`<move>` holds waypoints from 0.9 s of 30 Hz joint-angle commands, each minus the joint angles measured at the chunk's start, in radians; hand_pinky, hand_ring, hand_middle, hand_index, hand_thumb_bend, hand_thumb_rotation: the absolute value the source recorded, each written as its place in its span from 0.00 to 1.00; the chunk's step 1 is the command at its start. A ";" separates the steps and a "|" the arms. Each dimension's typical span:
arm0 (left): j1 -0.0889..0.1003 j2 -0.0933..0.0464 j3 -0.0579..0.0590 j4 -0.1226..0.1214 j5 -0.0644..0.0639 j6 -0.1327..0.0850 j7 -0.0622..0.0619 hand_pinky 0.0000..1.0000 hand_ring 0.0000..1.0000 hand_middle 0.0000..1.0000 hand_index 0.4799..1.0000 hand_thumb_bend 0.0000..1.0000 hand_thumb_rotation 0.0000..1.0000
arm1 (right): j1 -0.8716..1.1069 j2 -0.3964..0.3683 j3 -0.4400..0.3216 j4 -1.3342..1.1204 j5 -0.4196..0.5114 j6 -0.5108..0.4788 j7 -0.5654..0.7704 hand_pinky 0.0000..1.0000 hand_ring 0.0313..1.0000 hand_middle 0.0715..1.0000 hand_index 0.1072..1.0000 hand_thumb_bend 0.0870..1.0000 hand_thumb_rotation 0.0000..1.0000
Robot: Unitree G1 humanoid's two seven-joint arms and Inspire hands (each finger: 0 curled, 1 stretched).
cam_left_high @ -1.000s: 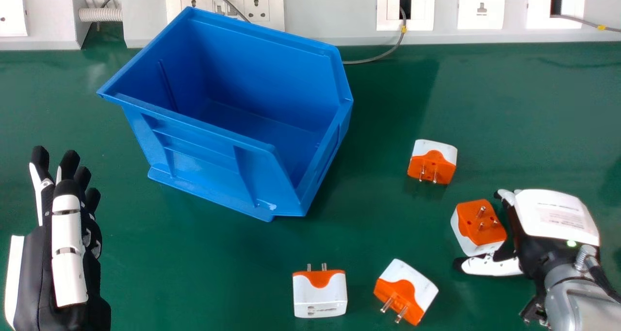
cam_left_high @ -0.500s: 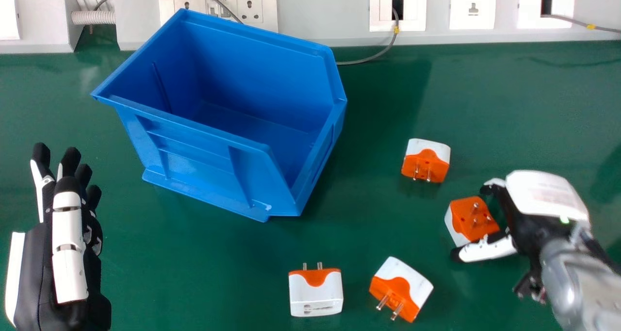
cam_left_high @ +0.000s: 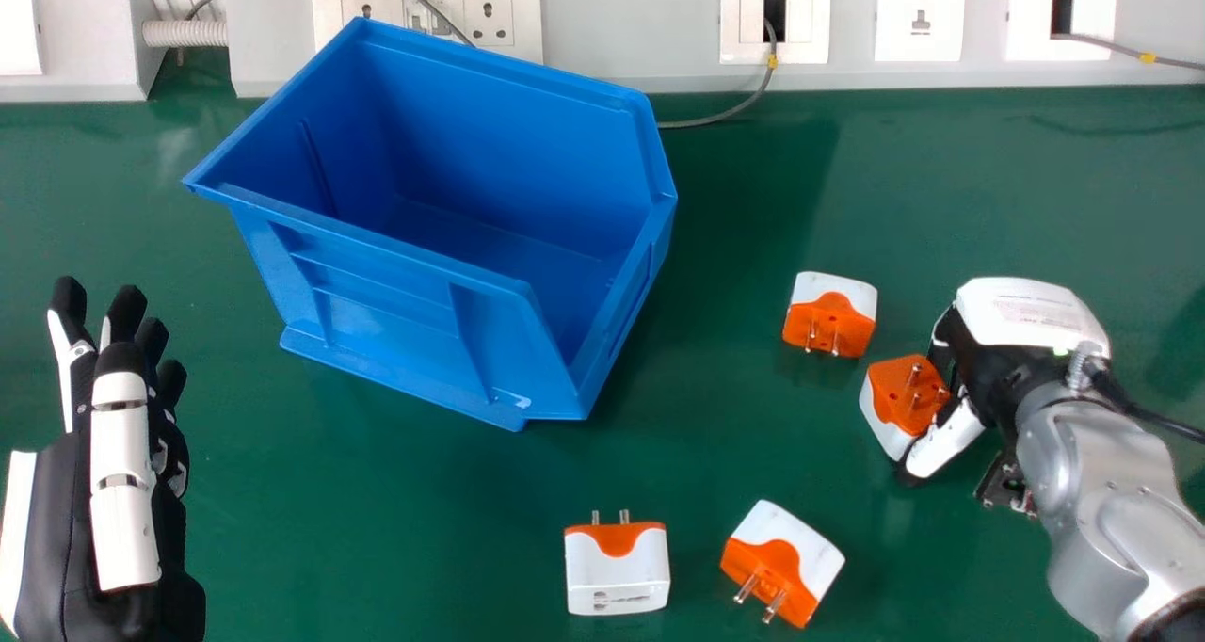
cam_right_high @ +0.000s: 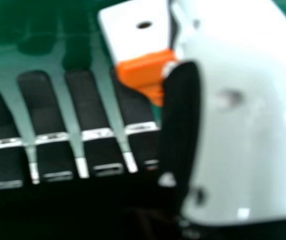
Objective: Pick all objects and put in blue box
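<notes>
On the green table stands the blue box (cam_left_high: pixel 546 413), its inside bare where visible. My right hand (cam_left_high: pixel 1026 317) is at the right, its thumb and a finger pinching a white-and-orange plug adapter (cam_left_high: pixel 906 393), prongs up. In the right hand view, that adapter (cam_right_high: pixel 137 37) sits between a fingertip and the thumb of my right hand (cam_right_high: pixel 180 115). Another adapter (cam_left_high: pixel 830 314) lies just beyond the pinched one. Two more, one upright-looking (cam_left_high: pixel 617 571) and one tilted (cam_left_high: pixel 783 562), lie near the front. My left hand (cam_left_high: pixel 122 473) is held open above the table at the left.
Along the back runs a grey trunking (cam_left_high: pixel 650 21) with white sockets. A grey cable (cam_left_high: pixel 753 96) droops from it onto the table behind the box. Bare table (cam_left_high: pixel 715 416) lies between the box and the right-hand adapters.
My right hand has moved away from the front edge and turned, its thumb closing in on the adapter. That adapter has shifted with it, toward the one beyond. The view has shifted slightly.
</notes>
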 commanded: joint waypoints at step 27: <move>0.001 0.009 -0.001 -0.032 0.017 0.013 0.003 1.00 1.00 1.00 0.97 0.22 1.00 | 0.232 -0.114 -0.063 -0.293 -0.001 -0.023 0.029 0.32 0.42 0.43 0.45 0.46 0.00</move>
